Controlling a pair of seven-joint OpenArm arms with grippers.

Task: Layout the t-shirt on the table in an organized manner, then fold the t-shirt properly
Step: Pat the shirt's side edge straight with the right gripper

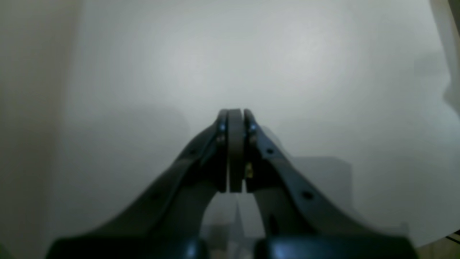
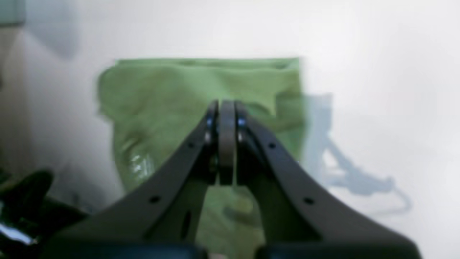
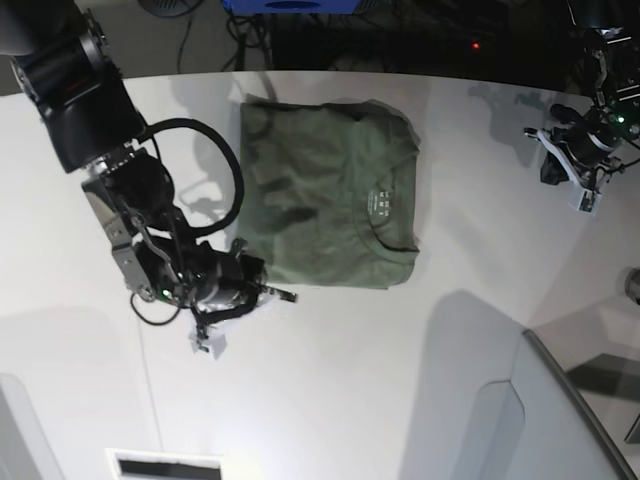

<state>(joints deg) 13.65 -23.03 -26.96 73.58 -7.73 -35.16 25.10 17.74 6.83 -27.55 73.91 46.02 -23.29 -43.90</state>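
The olive-green t-shirt [image 3: 325, 190] lies folded into a compact rectangle on the white table [image 3: 350, 380], collar and small white label [image 3: 381, 201] facing up. My right gripper [image 3: 288, 296] is shut and empty at the shirt's near-left corner. In the right wrist view its closed fingertips [image 2: 226, 105] hover over the green t-shirt [image 2: 161, 100]. My left gripper [image 3: 582, 190] is far off at the table's right side. In the left wrist view it [image 1: 235, 112] is shut on nothing above bare table [image 1: 287, 72].
A grey translucent panel [image 3: 560, 420] slants across the lower right corner. A thin dark seam [image 3: 150, 400] runs down the tabletop at lower left, ending near a white slot [image 3: 165, 465]. Cables and dark equipment [image 3: 400, 30] lie beyond the curved far edge.
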